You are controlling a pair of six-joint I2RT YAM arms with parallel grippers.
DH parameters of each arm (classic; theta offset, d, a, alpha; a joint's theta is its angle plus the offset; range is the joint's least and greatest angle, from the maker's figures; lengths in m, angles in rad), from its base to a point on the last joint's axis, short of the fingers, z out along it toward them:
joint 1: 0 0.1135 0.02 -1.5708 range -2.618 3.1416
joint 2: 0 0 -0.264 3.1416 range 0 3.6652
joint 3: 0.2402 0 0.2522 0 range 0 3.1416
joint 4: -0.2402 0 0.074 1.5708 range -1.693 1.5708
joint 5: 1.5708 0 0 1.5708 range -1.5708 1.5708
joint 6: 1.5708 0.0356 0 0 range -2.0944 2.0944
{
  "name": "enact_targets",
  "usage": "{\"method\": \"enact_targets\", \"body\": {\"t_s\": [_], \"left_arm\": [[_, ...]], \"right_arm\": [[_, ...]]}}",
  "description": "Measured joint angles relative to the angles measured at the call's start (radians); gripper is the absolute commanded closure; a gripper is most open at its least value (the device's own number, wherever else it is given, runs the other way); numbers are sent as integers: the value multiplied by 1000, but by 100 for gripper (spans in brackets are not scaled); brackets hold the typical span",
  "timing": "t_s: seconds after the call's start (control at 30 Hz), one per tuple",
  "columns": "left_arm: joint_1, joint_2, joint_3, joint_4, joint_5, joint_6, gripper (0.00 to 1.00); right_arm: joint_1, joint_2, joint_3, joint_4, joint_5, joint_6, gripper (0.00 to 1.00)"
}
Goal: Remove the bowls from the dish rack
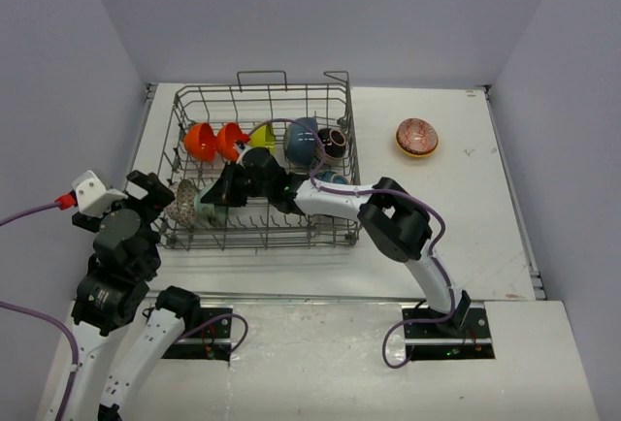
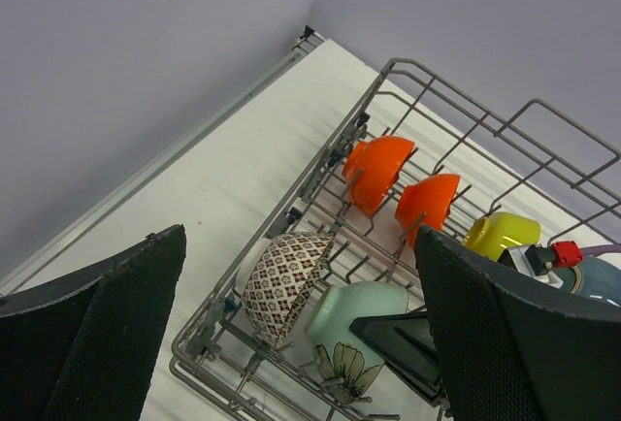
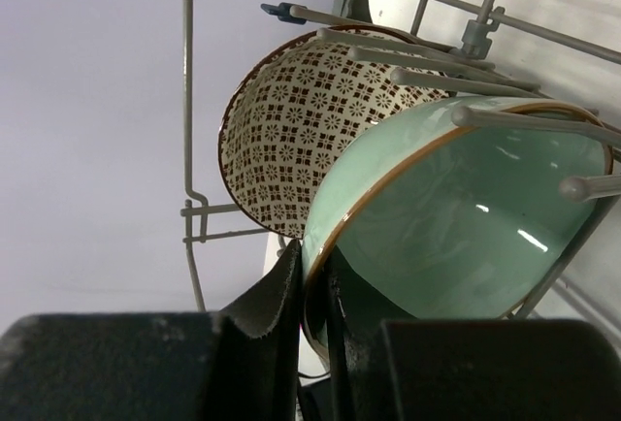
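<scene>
The grey wire dish rack [image 1: 262,240] holds several bowls. Two orange ones [image 1: 200,140] stand in the back row with a yellow one [image 1: 263,136] and a dark blue one [image 1: 302,140]. At the front left a brown-patterned bowl [image 3: 291,130] leans against a pale green bowl [image 3: 456,217]. My right gripper [image 3: 312,266] reaches into the rack and pinches the pale green bowl's rim, one finger inside and one outside. My left gripper [image 2: 299,246] hangs wide open above the rack's left front corner, holding nothing.
A red-patterned bowl [image 1: 416,137] stands upright on the white table [image 1: 466,208], right of the rack. A dark bowl [image 1: 333,142] and another blue one [image 1: 333,178] sit at the rack's right side. Walls close in on the left, back and right.
</scene>
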State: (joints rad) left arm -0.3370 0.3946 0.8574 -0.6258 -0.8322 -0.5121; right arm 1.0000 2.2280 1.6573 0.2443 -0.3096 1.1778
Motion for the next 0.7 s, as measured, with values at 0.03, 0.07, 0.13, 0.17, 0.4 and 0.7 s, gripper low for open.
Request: {"method": "enact_targets", "body": {"t_s": [0.03,0.07,0.13,0.17,0.4,0.7], "left_arm": [[0,1,0,2,2,0,0],[0,2,0,3,3,0,0],[0,4,0,5,6,1,0],[0,6,0,6,9,3,0],[0,17,0,11,18,8,0],[0,23,0,11,19,11,0]], "right_arm": [[0,0,-7,13,0,6,100],[-1,0,-11,24,-2,12,100],[-2,0,-16,36,-5,19,100],[-3,0,-20,43,-5,22,100],[-7,-5,-52,100,-20,53,100],[-10,-19,-63,112,-26,66,100]]}}
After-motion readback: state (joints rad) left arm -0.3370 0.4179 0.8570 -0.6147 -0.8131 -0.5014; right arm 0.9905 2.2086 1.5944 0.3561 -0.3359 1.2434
